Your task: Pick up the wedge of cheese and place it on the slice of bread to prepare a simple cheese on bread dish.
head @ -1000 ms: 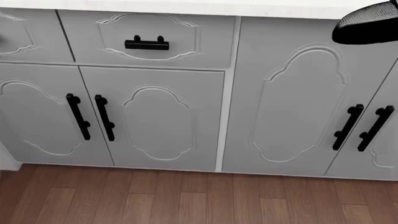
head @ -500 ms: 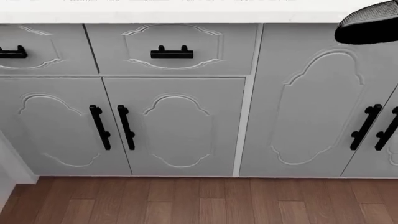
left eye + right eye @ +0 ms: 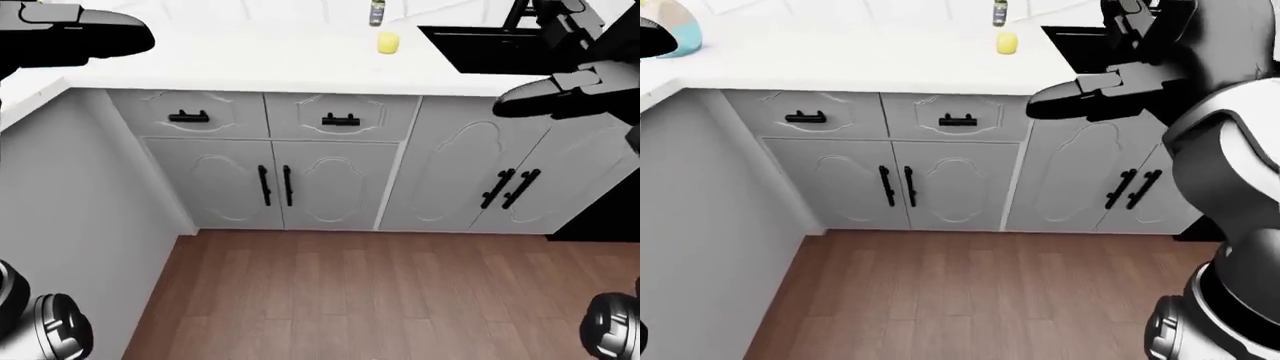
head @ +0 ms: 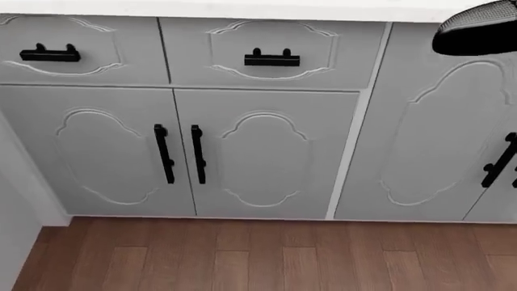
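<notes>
Hand positions are hard to read: the right hand hangs before the grey cabinets, the left hand is cut off at the left-eye view's edge, and neither's spread can be told. A small yellow object, possibly the cheese, sits on the white worktop beside the black sink.

Glossy black robot hand — possibly textured.

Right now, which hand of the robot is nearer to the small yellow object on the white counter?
The right hand, judging by the eye views. It hangs below and right of the yellow object, off the counter's edge. The left hand is far to its left.
</notes>
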### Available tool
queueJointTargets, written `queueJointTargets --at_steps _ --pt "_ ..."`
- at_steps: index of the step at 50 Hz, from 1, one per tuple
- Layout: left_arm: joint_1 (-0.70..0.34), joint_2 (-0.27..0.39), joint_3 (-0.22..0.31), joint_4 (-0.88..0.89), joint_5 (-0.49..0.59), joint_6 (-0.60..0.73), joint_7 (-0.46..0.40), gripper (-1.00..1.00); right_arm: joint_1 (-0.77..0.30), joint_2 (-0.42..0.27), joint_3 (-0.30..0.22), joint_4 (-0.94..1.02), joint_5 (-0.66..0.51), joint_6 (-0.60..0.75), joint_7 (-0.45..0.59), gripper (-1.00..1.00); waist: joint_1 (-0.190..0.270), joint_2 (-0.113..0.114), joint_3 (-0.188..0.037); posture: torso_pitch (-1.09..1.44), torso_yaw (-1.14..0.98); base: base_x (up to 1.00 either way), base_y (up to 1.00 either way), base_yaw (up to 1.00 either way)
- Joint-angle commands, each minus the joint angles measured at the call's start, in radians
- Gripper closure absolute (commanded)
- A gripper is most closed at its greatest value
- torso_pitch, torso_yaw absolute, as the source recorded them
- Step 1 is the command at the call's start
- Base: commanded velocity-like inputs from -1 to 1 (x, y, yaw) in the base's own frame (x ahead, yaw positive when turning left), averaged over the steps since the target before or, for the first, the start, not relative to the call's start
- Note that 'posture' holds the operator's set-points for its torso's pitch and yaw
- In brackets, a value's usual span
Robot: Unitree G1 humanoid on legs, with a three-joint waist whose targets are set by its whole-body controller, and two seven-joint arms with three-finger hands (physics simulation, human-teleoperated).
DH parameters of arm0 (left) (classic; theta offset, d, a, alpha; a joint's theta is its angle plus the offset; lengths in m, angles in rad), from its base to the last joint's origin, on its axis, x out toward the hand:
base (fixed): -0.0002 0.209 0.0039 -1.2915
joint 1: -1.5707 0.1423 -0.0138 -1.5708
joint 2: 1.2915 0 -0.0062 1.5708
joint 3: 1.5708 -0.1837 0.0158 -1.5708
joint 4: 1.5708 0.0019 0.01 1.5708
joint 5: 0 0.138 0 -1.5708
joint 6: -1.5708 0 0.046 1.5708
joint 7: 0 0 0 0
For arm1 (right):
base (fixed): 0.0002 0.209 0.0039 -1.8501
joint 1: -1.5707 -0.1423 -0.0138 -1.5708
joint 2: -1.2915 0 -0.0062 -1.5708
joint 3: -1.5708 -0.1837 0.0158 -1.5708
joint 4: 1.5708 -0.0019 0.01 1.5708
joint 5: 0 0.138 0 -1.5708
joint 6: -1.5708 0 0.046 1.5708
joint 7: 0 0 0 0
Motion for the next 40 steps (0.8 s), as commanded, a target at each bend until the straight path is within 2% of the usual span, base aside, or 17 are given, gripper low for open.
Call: queueJointTargets --at_steps 1,3,4,6,15,17,19,20,22,24,29,32,34,35,36,37,40 --pt "-0.024 0.013 0.010 -0.013 -0.001 -0.025 -0.001 -1.00 -0.025 -0.016 -0.028 -0.008 -0.010 -0.036 -0.010 -1.00 -0.007 0.009 -0.017 0.00 0.00 0.00 0.00 0.00" --pt "-0.024 0.015 0.010 -0.014 -0.003 -0.025 0.000 -1.00 -0.032 -0.014 -0.035 -0.006 0.007 -0.028 -0.019 -1.00 -0.008 -0.001 -0.009 0.00 0.00 0.00 0.00 0.00" --pt "-0.022 0.015 0.009 -0.013 -0.001 -0.027 0.000 -1.00 -0.030 -0.016 -0.034 -0.007 0.009 -0.030 -0.021 -1.00 -0.006 -0.001 -0.034 0.00 0.00 0.09 0.00 0.00" --pt "-0.021 0.013 0.006 -0.010 0.003 -0.030 -0.002 -1.00 -0.026 -0.019 -0.035 -0.005 0.014 -0.034 -0.023 -1.00 -0.002 -0.007 -0.041 0.00 0.00 0.13 0.00 0.00" --pt "-0.025 0.012 0.007 -0.015 0.003 -0.023 -0.002 -1.00 -0.017 -0.027 -0.031 0.000 0.022 -0.042 -0.027 -1.00 0.011 -0.051 -0.025 0.00 0.00 0.29 0.00 0.00" --pt "-0.023 0.010 0.005 -0.014 0.006 -0.026 -0.003 -1.00 -0.015 -0.025 -0.027 0.001 0.020 -0.045 -0.026 -1.00 0.015 -0.070 -0.025 0.00 0.00 0.32 0.00 0.00" --pt "-0.023 0.008 0.002 -0.014 0.009 -0.026 -0.003 -1.00 -0.017 -0.024 -0.025 0.000 0.020 -0.043 -0.028 -1.00 0.018 -0.120 -0.038 0.00 0.00 0.32 0.00 0.00" --pt "-0.025 0.006 0.001 -0.016 0.009 -0.024 -0.002 -1.00 -0.015 -0.024 -0.025 0.001 0.019 -0.045 -0.027 -1.00 0.015 -0.093 -0.034 0.00 0.00 0.31 0.00 0.00" --pt "-0.025 0.003 -0.001 -0.018 0.010 -0.021 -0.001 -1.00 -0.014 -0.022 -0.026 0.000 0.019 -0.046 -0.026 -1.00 0.020 -0.098 -0.032 0.00 0.00 0.32 0.00 0.00" --pt "-0.027 0.002 0.002 -0.020 0.009 -0.016 -0.001 -1.00 -0.014 -0.022 -0.027 0.000 0.020 -0.046 -0.025 -1.00 0.019 -0.087 -0.044 0.00 0.00 0.32 0.00 0.00" --pt "-0.023 0.000 0.000 -0.015 0.016 -0.023 -0.006 -1.00 -0.014 -0.021 -0.025 0.000 0.020 -0.045 -0.026 -1.00 0.011 -0.055 -0.033 0.00 0.00 0.32 0.00 0.00" --pt "-0.023 -0.002 -0.001 -0.010 0.022 -0.029 -0.013 -1.00 -0.013 -0.021 -0.025 0.001 0.018 -0.044 -0.026 -1.00 -0.001 -0.020 -0.038 0.00 0.00 0.32 0.00 0.00" --pt "-0.023 -0.001 0.001 -0.006 0.026 -0.032 -0.017 -1.00 -0.013 -0.021 -0.026 0.002 0.018 -0.047 -0.022 -1.00 -0.007 0.019 -0.046 0.00 0.00 0.32 0.00 0.00" --pt "-0.023 -0.001 0.003 -0.006 0.026 -0.032 -0.018 -1.00 -0.015 -0.021 -0.028 0.001 0.020 -0.046 -0.023 -1.00 -0.011 0.045 -0.077 0.00 0.00 0.32 0.00 0.00" --pt "-0.023 0.000 0.005 -0.007 0.026 -0.030 -0.018 -1.00 -0.015 -0.022 -0.029 0.000 0.021 -0.046 -0.023 -1.00 0.003 0.018 -0.036 0.00 0.00 0.32 0.00 0.00" --pt "-0.023 0.000 0.006 -0.007 0.025 -0.029 -0.018 -1.00 -0.014 -0.022 -0.029 0.000 0.021 -0.046 -0.023 -1.00 -0.007 0.037 -0.019 0.00 0.00 0.32 0.00 0.00" --pt "-0.024 0.003 0.010 -0.009 0.021 -0.026 -0.015 -1.00 -0.015 -0.024 -0.028 -0.001 0.022 -0.045 -0.027 -1.00 0.007 0.020 -0.035 0.00 0.00 0.33 0.00 0.00"
